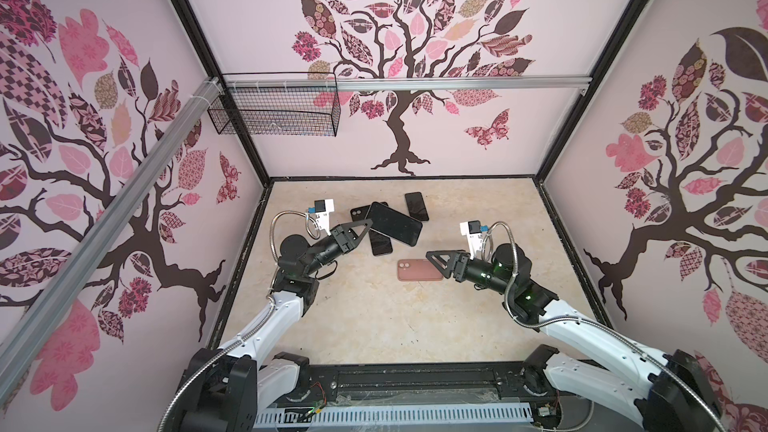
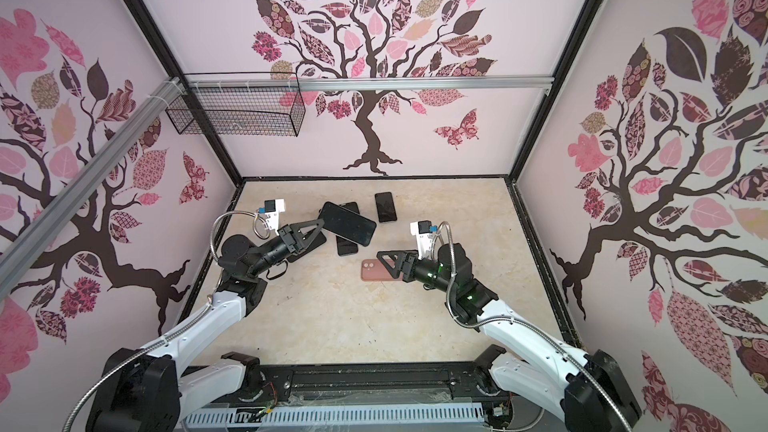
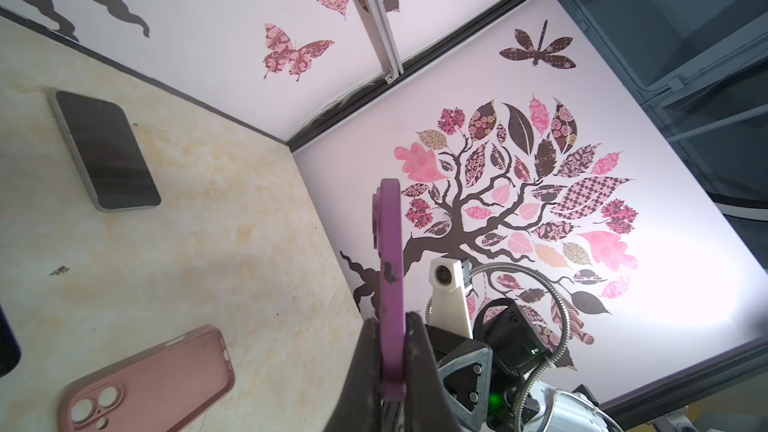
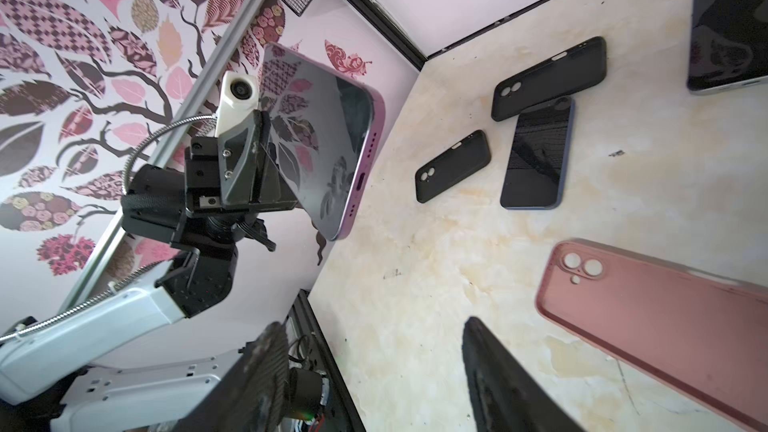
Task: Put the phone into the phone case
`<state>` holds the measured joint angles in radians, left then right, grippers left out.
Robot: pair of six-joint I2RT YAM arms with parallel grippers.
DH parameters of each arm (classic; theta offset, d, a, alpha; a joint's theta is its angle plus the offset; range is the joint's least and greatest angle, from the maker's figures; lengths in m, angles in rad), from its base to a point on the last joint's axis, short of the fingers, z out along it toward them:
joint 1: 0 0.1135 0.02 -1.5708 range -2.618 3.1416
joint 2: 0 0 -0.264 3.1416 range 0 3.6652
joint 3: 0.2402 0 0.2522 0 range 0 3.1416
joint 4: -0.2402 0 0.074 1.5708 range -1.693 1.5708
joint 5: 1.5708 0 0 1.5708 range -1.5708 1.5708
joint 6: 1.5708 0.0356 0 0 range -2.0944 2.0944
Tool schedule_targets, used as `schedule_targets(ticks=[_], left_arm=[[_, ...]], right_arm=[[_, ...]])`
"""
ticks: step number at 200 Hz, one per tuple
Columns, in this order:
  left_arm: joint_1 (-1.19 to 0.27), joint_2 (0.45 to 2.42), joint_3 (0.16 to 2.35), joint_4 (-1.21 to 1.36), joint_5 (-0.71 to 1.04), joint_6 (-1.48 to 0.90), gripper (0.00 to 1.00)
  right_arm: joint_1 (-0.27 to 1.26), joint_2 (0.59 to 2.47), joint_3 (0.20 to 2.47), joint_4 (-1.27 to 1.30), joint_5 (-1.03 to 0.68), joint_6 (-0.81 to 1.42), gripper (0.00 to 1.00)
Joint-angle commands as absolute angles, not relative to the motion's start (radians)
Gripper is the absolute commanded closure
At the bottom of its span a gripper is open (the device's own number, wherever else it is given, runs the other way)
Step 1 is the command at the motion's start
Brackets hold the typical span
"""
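The left gripper (image 1: pixel 368 224) is clamped on one edge of the phone (image 1: pixel 395 224) and holds it in the air above the back left part of the desk (image 1: pixel 374 326). The phone is tilted and touches nothing else. It is a slim slab with a purple rim and a dark, glossy screen that mirrors the wall pattern. Seen edge on in the left wrist view, its back carries a raised camera bump.

Under and behind it, black cases (image 4: pixel 548 76) and other dark phones (image 4: pixel 536 155) lie loose on the desk.

Near the desk's middle lies a pink case (image 1: pixel 415 270), flat, seemingly open side up, with its camera holes at its left end.

The right gripper (image 1: pixel 430 256) hangs just over the case's right end, fingers apart and empty.

The pink case looks like the target. The phone should probably be turned flat with its screen up and its bump end over the holes. One end would go under the rim first, and then the rest could be pressed down. The right gripper could pin the light case so that it does not slide.
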<state>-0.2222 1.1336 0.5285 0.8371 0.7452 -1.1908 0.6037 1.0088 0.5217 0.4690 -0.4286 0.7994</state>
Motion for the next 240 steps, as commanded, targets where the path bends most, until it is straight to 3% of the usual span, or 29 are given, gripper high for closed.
schedule_targets(ticks=[1,71,111,142,240], left_arm=[[-0.218,1.134,0.508,1.046,0.741,-1.268,1.0],[-0.219,1.112,0.491,1.103,0.744,-1.325,1.0],[-0.218,1.085,0.48,1.129,0.749,-1.358,1.0],[-0.218,1.078,0.475,1.132,0.765,-1.366,1.0],[-0.219,1.053,0.444,1.164,0.765,-1.387,1.0]], right_arm=[[0.595,1.06,0.529,0.728,-0.482,0.924,0.32],[0.592,1.207,0.559,1.02,-0.547,0.999,0.56],[0.593,1.228,0.584,1.044,-0.557,1.002,0.56],[0.595,1.258,0.61,1.068,-0.579,1.017,0.5],[0.596,1.326,0.641,1.169,-0.634,1.085,0.69]])
